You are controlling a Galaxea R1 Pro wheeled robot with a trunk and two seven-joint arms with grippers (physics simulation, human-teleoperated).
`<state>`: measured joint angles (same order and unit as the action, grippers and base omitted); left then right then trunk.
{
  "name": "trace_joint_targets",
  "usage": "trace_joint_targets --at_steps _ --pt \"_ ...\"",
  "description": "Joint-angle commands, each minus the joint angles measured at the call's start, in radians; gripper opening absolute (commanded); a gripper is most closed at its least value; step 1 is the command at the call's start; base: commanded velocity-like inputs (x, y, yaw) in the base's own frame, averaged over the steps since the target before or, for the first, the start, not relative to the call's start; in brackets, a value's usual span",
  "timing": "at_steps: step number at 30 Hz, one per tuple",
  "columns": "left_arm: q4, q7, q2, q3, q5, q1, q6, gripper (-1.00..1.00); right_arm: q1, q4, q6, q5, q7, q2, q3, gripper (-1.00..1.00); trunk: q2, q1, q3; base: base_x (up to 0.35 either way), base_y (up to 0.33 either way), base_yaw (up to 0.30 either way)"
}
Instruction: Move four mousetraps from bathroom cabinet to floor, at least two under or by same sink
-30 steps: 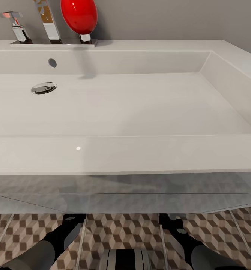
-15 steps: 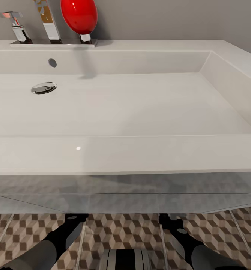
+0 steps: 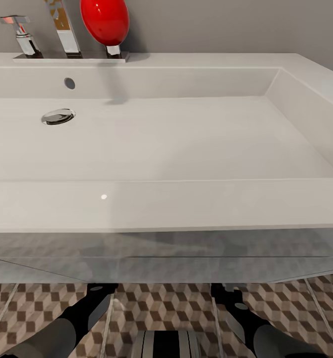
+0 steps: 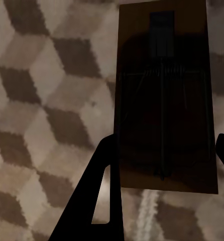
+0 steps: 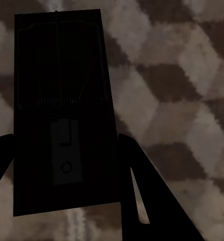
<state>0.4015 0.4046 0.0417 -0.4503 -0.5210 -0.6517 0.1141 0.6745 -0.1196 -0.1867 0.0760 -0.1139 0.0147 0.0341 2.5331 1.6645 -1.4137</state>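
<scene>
We are at the placing step, both arms reaching down under the wide shallow white rectangular sink. On our left, the left gripper has its dark fingers against the long edges of a small flat brown wooden mousetrap with dark wire parts, seemingly clamped on it just over the brown, beige and white cube-patterned tile floor. On our right, the right gripper grips a second, darker-shadowed mousetrap board the same way. Next, we judge, both traps should be lowered flat onto the tiles and let go beneath the sink.
</scene>
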Motion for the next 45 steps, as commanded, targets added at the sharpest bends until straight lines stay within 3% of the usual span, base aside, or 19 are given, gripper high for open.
trace_joint_targets --at_steps 1,9,20,30,45 --pt "0.003 0.008 0.001 -0.008 -0.005 0.000 0.004 -1.00 0.001 0.000 -0.005 0.011 -0.003 0.000 0.004 -1.00 0.000 0.000 -0.001 0.000 0.000 0.000" --pt "0.003 0.008 0.001 -0.006 -0.005 0.000 -0.042 -1.00 -0.001 -0.018 -0.020 0.007 -0.003 0.007 0.006 -1.00 0.000 0.000 -0.001 0.000 0.000 0.000" --pt "0.003 0.008 0.000 -0.005 -0.005 0.000 -0.047 -1.00 -0.001 -0.027 -0.026 0.003 -0.003 0.008 0.009 -1.00 0.000 0.000 -0.001 0.000 0.000 0.000" --pt "0.003 0.008 0.000 -0.005 -0.005 0.000 -0.047 -1.00 -0.001 -0.028 -0.026 0.002 -0.003 0.008 0.009 -1.00 0.003 0.004 -0.039 0.000 0.000 0.000" --pt "0.003 0.008 0.000 -0.005 -0.005 0.000 -0.047 -1.00 -0.001 -0.028 -0.059 0.004 -0.003 0.008 0.009 -1.00 0.003 0.004 -0.039 0.000 0.000 0.000"
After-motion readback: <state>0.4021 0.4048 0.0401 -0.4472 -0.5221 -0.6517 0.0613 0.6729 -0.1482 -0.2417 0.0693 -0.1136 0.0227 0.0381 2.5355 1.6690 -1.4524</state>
